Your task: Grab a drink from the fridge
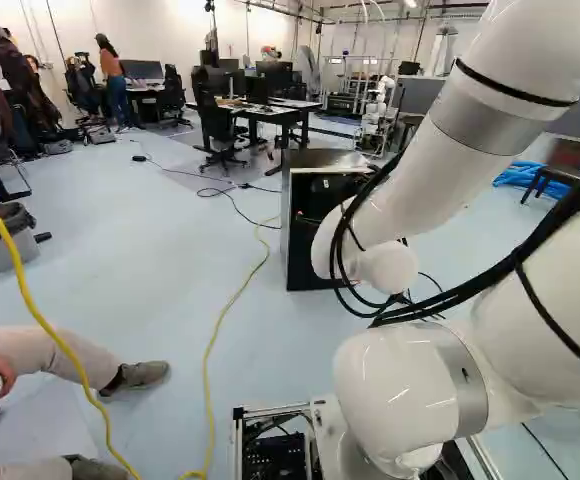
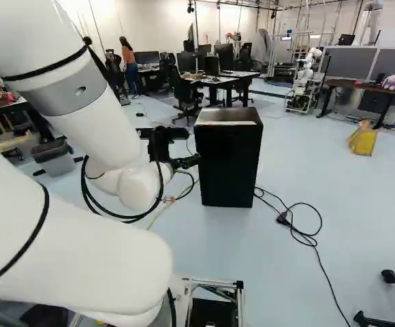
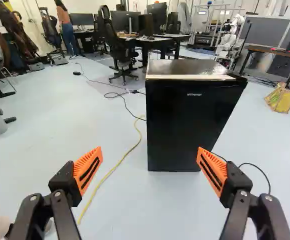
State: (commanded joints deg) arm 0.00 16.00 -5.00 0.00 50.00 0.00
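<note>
In the right base view my gripper [image 2: 188, 162] shows side-on at the end of the arm, overlapping the near left edge of the small black fridge [image 2: 229, 163]. Seen from the wrist, the gripper [image 3: 149, 150] stands open, its orange pads [image 3: 88, 169] wide apart with nothing between them. Ahead of it, somewhat toward the right finger, is the fridge [image 3: 192, 125], upright on the floor with its door closed. The arm partly covers the fridge [image 1: 300, 240] in the left base view. No drink is visible.
A yellow cable [image 1: 210, 350] runs along the floor left of the fridge; a black cable [image 2: 306, 235] lies to its right. Behind are desks [image 2: 218, 80], an office chair [image 3: 120, 57] and another robot [image 2: 305, 82]. A seated person's leg [image 1: 80, 360] reaches in near the base's left.
</note>
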